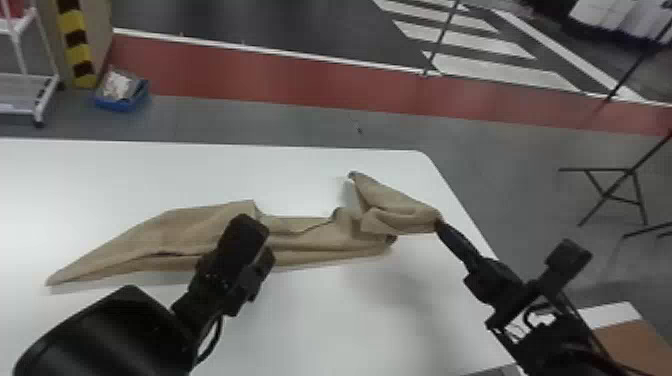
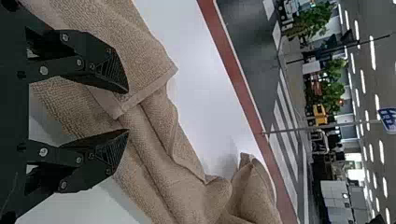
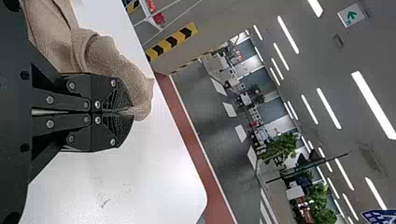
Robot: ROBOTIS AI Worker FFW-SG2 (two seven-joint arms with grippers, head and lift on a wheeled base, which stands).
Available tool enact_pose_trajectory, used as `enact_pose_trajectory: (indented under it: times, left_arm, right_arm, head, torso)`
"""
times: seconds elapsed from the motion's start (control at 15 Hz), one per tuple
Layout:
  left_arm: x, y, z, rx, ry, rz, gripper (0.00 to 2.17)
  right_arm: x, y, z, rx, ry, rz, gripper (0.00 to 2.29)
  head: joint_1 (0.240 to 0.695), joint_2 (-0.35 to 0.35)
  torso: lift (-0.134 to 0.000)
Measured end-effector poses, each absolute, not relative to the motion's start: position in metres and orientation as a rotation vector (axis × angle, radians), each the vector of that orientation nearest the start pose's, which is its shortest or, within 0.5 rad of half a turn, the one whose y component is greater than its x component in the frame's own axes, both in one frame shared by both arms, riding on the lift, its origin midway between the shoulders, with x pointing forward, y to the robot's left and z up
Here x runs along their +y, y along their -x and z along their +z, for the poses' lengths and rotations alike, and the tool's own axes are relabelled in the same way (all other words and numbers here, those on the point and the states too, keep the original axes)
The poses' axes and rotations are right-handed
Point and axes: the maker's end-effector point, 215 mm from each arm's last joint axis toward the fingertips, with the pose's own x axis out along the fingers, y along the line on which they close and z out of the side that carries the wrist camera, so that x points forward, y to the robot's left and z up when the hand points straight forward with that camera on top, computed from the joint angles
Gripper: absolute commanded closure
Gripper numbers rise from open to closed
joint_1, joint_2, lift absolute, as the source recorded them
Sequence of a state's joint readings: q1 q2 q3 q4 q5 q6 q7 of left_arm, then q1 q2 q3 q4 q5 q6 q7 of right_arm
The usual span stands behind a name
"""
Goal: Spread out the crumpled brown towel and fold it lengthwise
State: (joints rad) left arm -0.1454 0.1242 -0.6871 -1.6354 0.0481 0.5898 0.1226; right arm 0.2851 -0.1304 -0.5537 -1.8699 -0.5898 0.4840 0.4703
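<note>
The brown towel (image 1: 310, 237) lies crumpled in a long strip across the white table, its left end tapering to a point and its right part bunched. My left gripper (image 1: 250, 225) is over the towel's middle; in the left wrist view the left gripper (image 2: 128, 109) stands open, with the towel (image 2: 154, 140) and a hemmed edge just beyond its fingers. At the towel's right end is my right gripper (image 1: 440, 225). In the right wrist view the right gripper (image 3: 123, 112) is shut on a bit of the towel (image 3: 112, 56).
The white table (image 1: 300, 180) has its rounded far right corner beyond the towel. On the floor behind stand a blue bin (image 1: 122, 100) and a white rack (image 1: 30, 75). A brown and white surface (image 1: 625, 330) is at the lower right.
</note>
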Motion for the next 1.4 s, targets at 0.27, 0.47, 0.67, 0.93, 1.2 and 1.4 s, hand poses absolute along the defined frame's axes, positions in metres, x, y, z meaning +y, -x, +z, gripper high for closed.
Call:
enact_pose_trajectory:
  times: [0.27,0.47,0.67,0.93,1.2,1.4]
  left_arm:
    - [-0.046,-0.515,-0.450,0.410,-0.333,-0.503,0.70]
    - [-0.042,-0.519,-0.449,0.410,-0.338,-0.492,1.03]
    - [-0.038,-0.520,-0.448,0.417,-0.331,-0.481,1.03]
    - [-0.030,-0.515,-0.434,0.431,-0.297,-0.484,1.03]
    - [0.059,-0.525,-0.390,0.444,-0.210,-0.375,1.03]
    - [0.150,-0.531,-0.338,0.397,-0.129,-0.235,1.03]
  right_arm:
    - [-0.416,-0.463,-0.364,0.176,-0.454,0.087,1.65]
    - [-0.419,-0.463,-0.361,0.170,-0.460,0.088,1.65]
    - [-0.419,-0.463,-0.360,0.169,-0.461,0.089,1.65]
    - [-0.425,-0.461,-0.356,0.163,-0.464,0.086,1.65]
    - [-0.443,-0.460,-0.352,0.196,-0.446,0.072,1.65]
    - [-0.451,-0.468,-0.350,0.261,-0.405,0.079,1.65]
  head:
    - [0.695,-0.350]
    - [0.695,-0.350]
    - [0.695,-0.350]
    - [0.695,-0.350]
    - [0.695,-0.350]
    - [0.695,-0.344]
  torso:
    - [-0.128]
    - [-0.128]
    - [-0.128]
    - [-0.128]
    - [-0.128]
    - [-0.128]
